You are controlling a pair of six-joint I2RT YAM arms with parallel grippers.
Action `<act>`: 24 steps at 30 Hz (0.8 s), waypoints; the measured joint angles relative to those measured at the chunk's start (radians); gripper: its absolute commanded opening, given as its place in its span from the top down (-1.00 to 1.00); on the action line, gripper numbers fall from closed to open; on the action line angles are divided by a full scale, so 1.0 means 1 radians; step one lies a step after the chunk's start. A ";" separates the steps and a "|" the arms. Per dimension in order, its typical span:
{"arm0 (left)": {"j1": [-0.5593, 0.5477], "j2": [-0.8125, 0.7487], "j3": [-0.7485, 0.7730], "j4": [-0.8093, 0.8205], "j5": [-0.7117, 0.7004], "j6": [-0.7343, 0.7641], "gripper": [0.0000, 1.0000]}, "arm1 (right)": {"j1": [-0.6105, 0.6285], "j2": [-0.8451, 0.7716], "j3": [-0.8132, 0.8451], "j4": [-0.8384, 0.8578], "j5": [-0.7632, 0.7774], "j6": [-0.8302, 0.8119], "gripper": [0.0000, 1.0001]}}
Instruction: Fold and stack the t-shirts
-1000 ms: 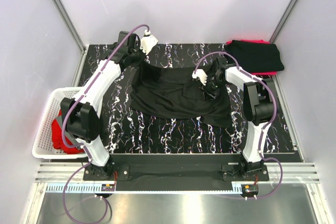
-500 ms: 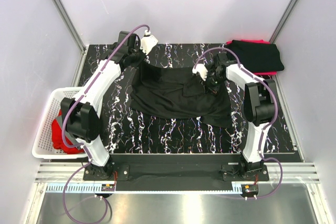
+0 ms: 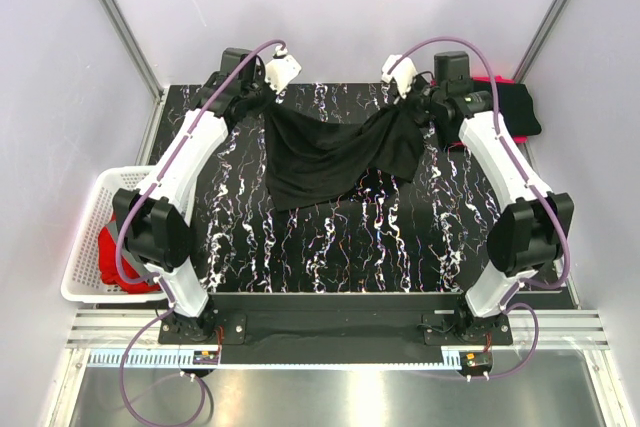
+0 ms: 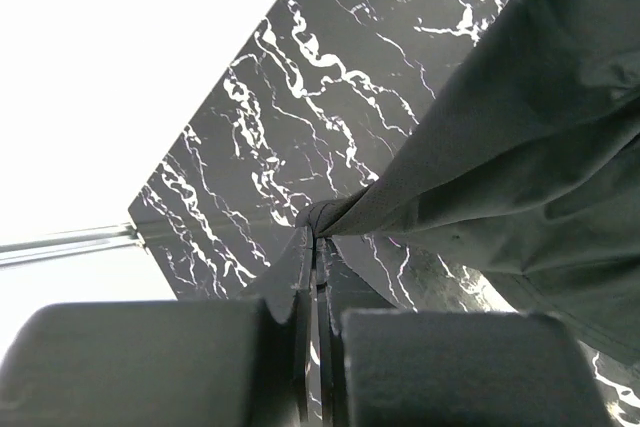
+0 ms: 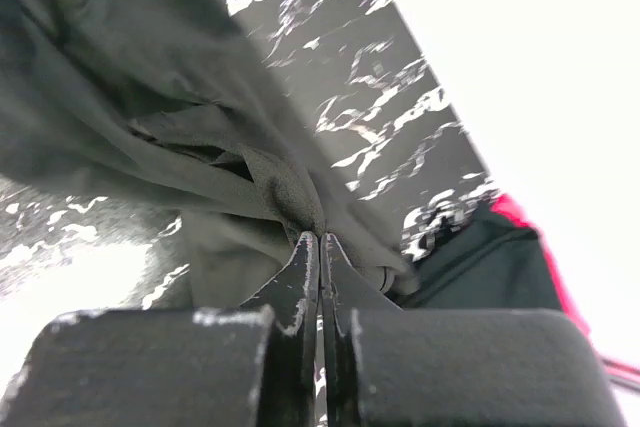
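Observation:
A black t-shirt [image 3: 335, 152] hangs stretched between my two grippers above the far part of the black marbled table [image 3: 330, 247], its lower part draping down onto it. My left gripper [image 3: 264, 97] is shut on its left top corner; the pinch shows in the left wrist view [image 4: 318, 232]. My right gripper [image 3: 413, 105] is shut on its right top corner, seen in the right wrist view [image 5: 320, 234]. The shirt fills much of both wrist views [image 4: 540, 127] [image 5: 130, 117]. A folded stack of black and red t-shirts [image 3: 505, 107] lies at the far right corner, partly behind my right arm.
A white slatted basket [image 3: 85, 237] holding red cloth [image 3: 115, 262] stands off the table's left edge. Grey walls close in the back and sides. The stack also shows in the right wrist view [image 5: 490, 257].
My right gripper took hold of the shirt's right side and rose toward the far right. The shirt, which lay spread on the table, is now lifted and stretched between both grippers.

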 measured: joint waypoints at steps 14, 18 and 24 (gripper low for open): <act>-0.002 0.000 0.006 0.002 -0.002 0.000 1.00 | 0.000 0.017 -0.117 -0.036 -0.028 0.107 0.94; -0.003 0.000 0.006 0.002 -0.002 0.000 1.00 | 0.000 0.027 -0.116 -0.035 -0.028 0.132 1.00; -0.008 0.000 0.006 0.002 -0.003 0.000 1.00 | 0.000 0.061 -0.101 -0.032 -0.025 0.184 0.65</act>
